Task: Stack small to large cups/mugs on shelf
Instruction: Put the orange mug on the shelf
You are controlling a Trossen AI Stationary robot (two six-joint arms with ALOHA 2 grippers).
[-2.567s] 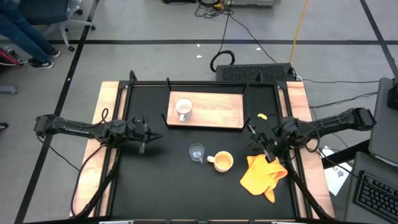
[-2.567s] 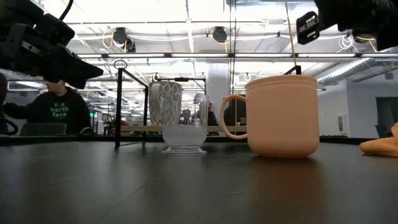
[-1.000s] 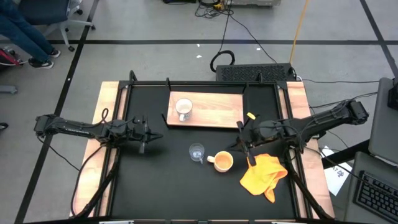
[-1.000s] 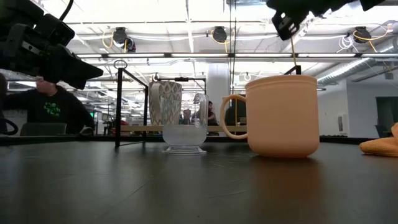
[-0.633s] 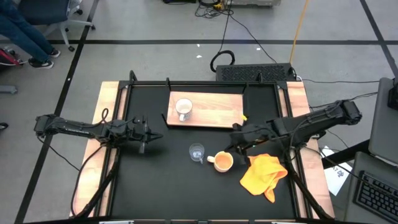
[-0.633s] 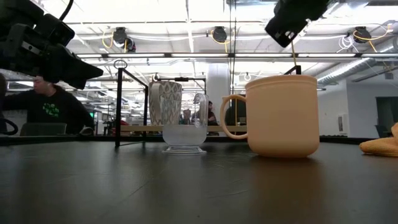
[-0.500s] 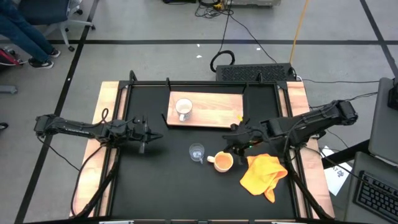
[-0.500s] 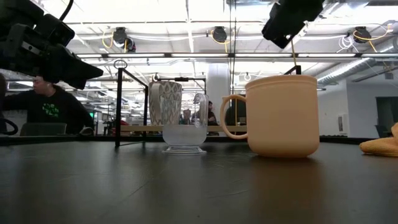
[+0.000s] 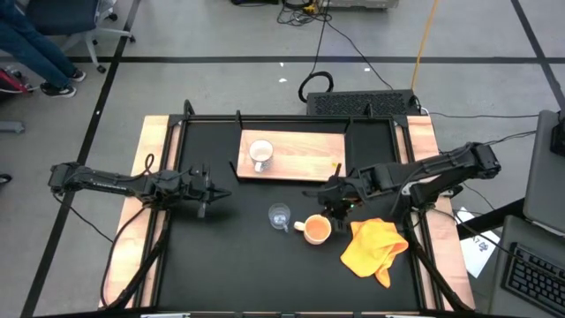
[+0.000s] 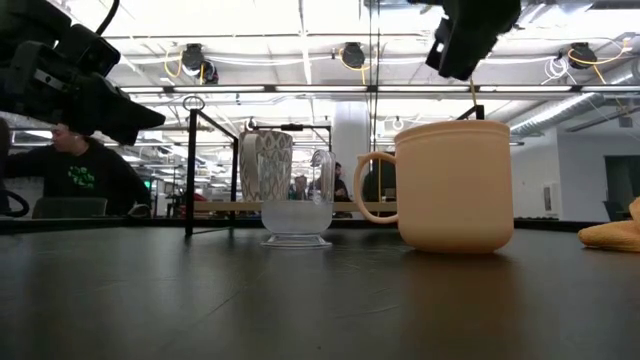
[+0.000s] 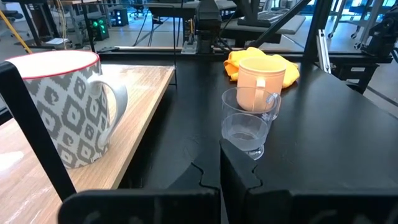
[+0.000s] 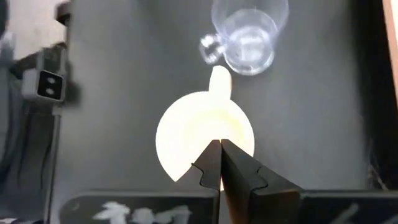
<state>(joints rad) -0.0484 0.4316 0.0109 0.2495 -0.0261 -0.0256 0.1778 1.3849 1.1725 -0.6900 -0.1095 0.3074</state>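
So the right gripper (image 9: 336,201) is hanging fingers-together almost straight over the orange-yellow mug (image 9: 317,230) at lower center of the high view — handle pointing at the clear glass cup (image 9: 280,216) — while the left gripper (image 9: 214,193), also closed, is sitting well off.

Tabletop: the large black table surface (image 9: 238,256) is seen matt and smooth.
Shelf: the flat light-wood board (image 9: 305,157) shows visible grain, edged by thin black metal brackets (image 9: 237,161).
Patterned mug: a glossy white ceramic mug with a grey diamond print (image 11: 65,106) is pictured.
Orange mug: the pale orange handled mug (image 10: 450,187) appears smooth and matt.
Glass cup: the small clear glass cup (image 11: 247,122) is shown transparent and shiny.
Cloth: a crumpled yellow fabric cloth (image 9: 372,250) looks soft.
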